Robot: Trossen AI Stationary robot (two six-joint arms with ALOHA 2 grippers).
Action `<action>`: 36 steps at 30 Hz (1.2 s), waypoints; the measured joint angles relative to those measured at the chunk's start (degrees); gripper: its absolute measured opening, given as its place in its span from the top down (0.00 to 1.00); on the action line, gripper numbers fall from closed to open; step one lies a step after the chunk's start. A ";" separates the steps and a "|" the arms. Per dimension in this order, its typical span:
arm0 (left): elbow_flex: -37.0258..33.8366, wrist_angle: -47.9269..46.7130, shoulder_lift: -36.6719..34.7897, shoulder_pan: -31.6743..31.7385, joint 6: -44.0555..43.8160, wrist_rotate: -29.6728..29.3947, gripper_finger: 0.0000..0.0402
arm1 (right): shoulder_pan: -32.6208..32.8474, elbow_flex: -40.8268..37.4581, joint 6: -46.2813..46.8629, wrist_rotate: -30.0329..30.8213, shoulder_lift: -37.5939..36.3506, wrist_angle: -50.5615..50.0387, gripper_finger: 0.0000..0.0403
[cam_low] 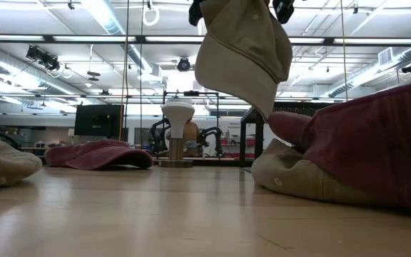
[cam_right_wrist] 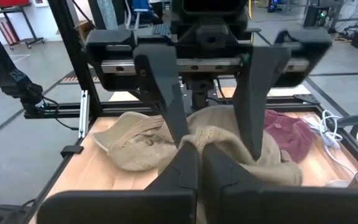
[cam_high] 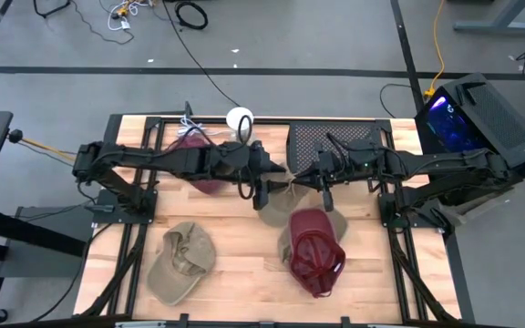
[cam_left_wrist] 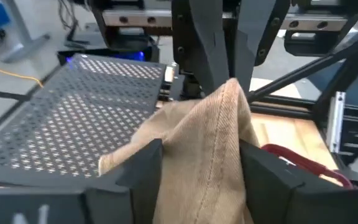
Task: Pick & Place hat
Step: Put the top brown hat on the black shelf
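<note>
- Nearest you in the low view, the wooden table [cam_low: 155, 214] runs out bare, with a tan cap's edge [cam_low: 2, 160] at the far left of the frame.
- Just beyond on the right, you see a maroon cap [cam_low: 377, 143] lying on top of another tan cap [cam_low: 298, 175]; from above, that maroon cap [cam_high: 315, 251] sits toward the table's front right and the loose tan cap [cam_high: 182, 260] toward the front left.
- Above them hangs the khaki hat [cam_low: 245, 53], lifted clear of the table, near the table's middle between both arms [cam_high: 276, 202].
- Your right gripper [cam_right_wrist: 197, 158] has its fingers pressed together, pinching a fold of the hat's fabric [cam_right_wrist: 229, 146].
- Your left gripper [cam_left_wrist: 201, 165] meets it from the other side: its fingers stand apart on either side of the hat's cloth [cam_left_wrist: 210, 143], with the right arm's fingers [cam_left_wrist: 207, 43] just beyond. You cannot tell whether the left fingers actually press the cloth.
- Farther back, a second maroon cap [cam_low: 98, 153] lies flat at the rear left.
- Behind it stands a white hat stand [cam_low: 177, 132], and a black perforated panel [cam_high: 331, 137] lies at the rear.
</note>
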 joint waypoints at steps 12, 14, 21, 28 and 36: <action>-0.10 -7.52 -5.67 3.36 -11.42 17.48 0.97 | 0.02 -0.02 -4.59 -0.13 -0.82 -0.10 0.82; -0.11 -7.74 -6.98 3.68 -13.39 19.96 0.98 | 0.02 0.00 -3.91 -0.14 -1.07 0.98 0.75; -0.09 -7.76 -8.18 3.39 -18.40 27.26 0.98 | 0.02 0.00 -5.10 -0.92 -1.18 3.38 0.44; -0.09 -6.92 -8.18 3.39 -20.65 27.82 0.98 | -0.55 0.00 -7.82 -4.80 1.81 3.59 0.29; -0.09 -5.69 -8.18 3.39 -22.15 28.59 0.98 | -2.39 7.39 -10.97 -10.75 7.47 -6.57 0.35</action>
